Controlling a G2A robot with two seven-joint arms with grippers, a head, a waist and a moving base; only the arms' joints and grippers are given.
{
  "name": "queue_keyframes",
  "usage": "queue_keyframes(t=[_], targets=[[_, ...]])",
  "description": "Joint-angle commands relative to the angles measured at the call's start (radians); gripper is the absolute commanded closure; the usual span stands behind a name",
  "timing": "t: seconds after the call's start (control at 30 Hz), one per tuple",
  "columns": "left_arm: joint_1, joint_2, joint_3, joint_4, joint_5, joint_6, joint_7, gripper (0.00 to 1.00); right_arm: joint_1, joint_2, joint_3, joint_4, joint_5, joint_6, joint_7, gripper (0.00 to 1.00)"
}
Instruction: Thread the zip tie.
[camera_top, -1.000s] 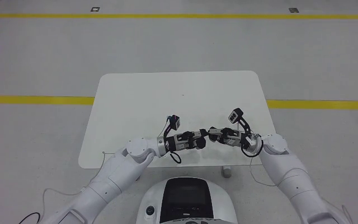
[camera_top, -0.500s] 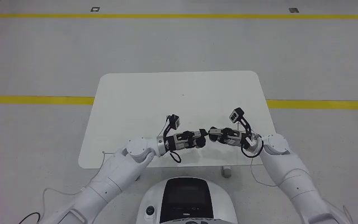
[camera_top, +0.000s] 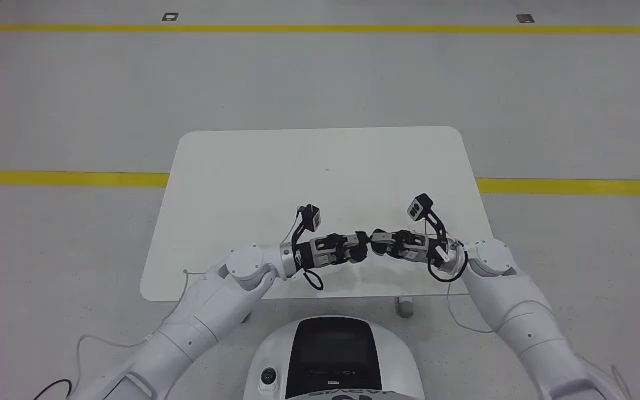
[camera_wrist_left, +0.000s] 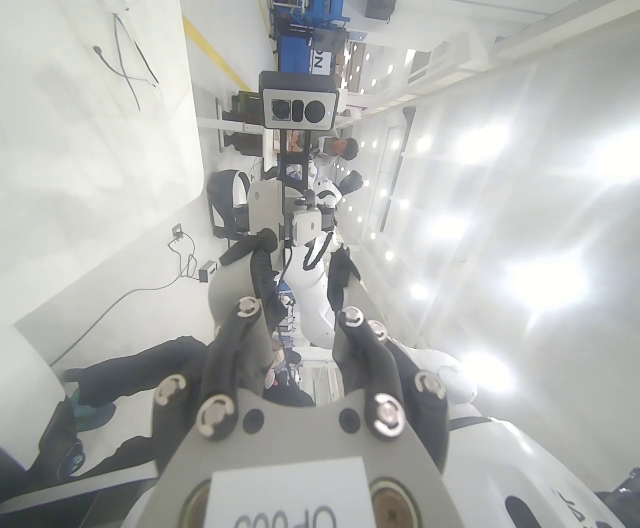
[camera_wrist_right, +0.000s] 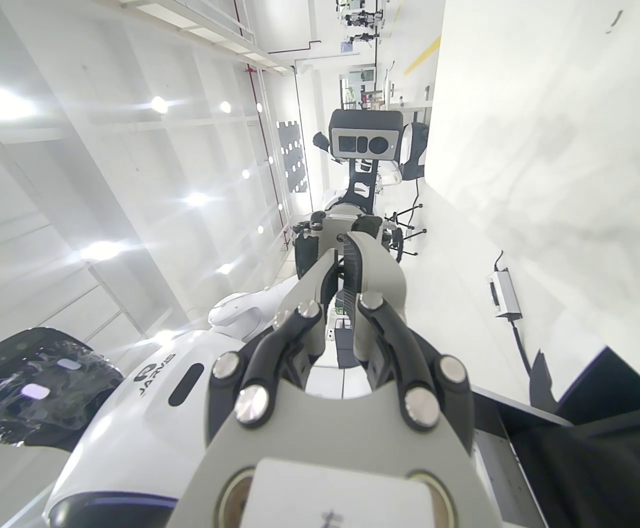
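Where tools meet tip to tip above near edge of surface (camera_top: 300, 170), right tool (camera_wrist_right: 336, 247) clamped on what looks like zip tie (camera_wrist_right: 350, 270), ribbed black strip. Left tool (camera_top: 361, 248) faces it, almost touching; cannot tell whether apart or together. Thin black strands (camera_wrist_left: 131, 65) lie on surface, well apart from both tools.

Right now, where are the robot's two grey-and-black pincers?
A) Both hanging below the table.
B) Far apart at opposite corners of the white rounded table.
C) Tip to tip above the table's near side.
C: seen from above, the left pincer and the right pincer face each other almost tip to tip over the near part of the white rounded table.
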Motion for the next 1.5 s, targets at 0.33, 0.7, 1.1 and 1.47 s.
queue_keyframes(t=[0.33,0.7,1.1,1.47], targets=[[-0.002,-0.002,0.005,0.007,0.003,0.0,0.004,0.85,0.004,-0.002,-0.01,0.009,-0.014,0.0,-0.005,1.0],[-0.005,-0.004,0.009,0.009,0.005,0.004,0.005,0.89,0.006,-0.003,-0.014,0.012,-0.001,-0.005,0.004,1.0],[-0.008,-0.006,0.012,0.015,0.003,0.006,0.006,0.9,0.008,-0.003,-0.016,0.013,0.0,-0.003,0.011,1.0],[-0.008,-0.007,0.013,0.018,0.003,0.009,0.006,0.91,0.006,-0.003,-0.014,0.012,-0.001,-0.004,0.008,1.0]])
